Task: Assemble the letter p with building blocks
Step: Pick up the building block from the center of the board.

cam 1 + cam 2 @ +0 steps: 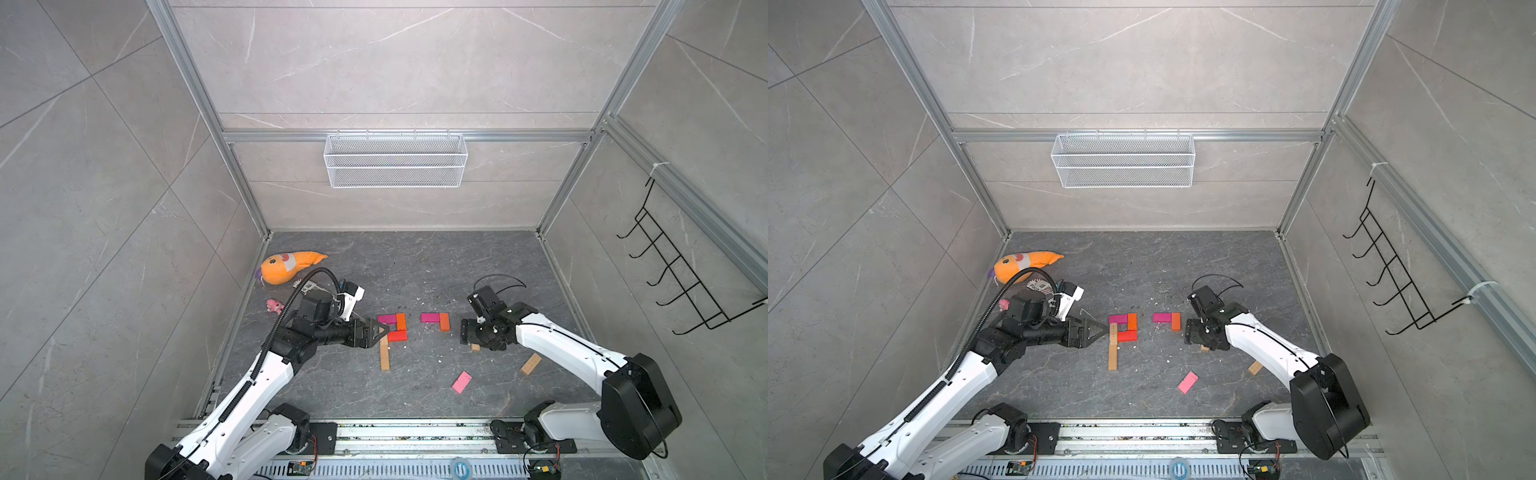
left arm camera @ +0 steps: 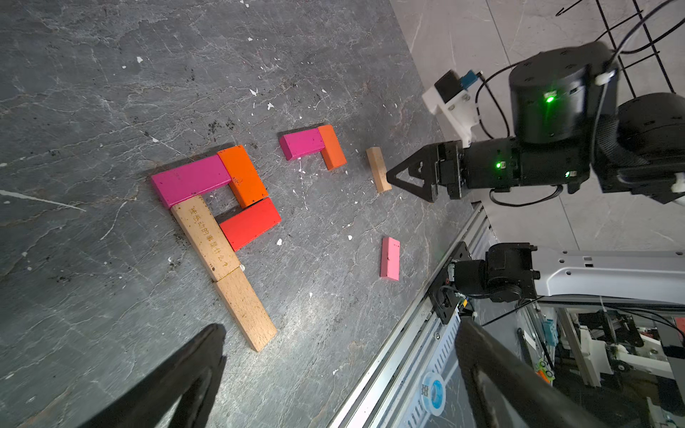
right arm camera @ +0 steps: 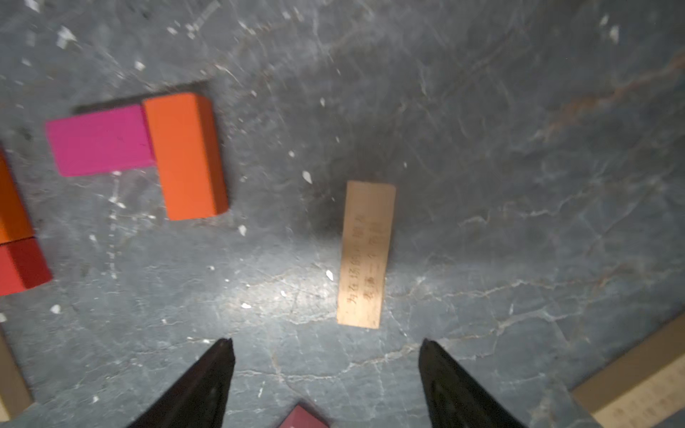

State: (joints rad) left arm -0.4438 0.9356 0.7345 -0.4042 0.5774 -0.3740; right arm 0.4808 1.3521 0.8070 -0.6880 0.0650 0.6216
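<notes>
In both top views, lower right of centre, the right gripper (image 1: 467, 334) hangs over a tan brick (image 1: 475, 347) beside the magenta-orange corner (image 1: 434, 319). The left gripper (image 1: 380, 330), spread and empty, is farther off. Left wrist view: the brick lies flat. Right wrist view: jaws apart and empty, brick just ahead, its long axis pointing away from them.

pale grey tiled walls (image 1: 395, 62) (aluminium-framed) enclose a dark veined floor (image 1: 415, 266), wire basket (image 1: 395, 162) hung behind.

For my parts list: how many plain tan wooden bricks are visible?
4. The upper stem brick and lower stem brick of the letter p; third brick before the right gripper; fourth brick beside the right arm. Others may be hidden.
</notes>
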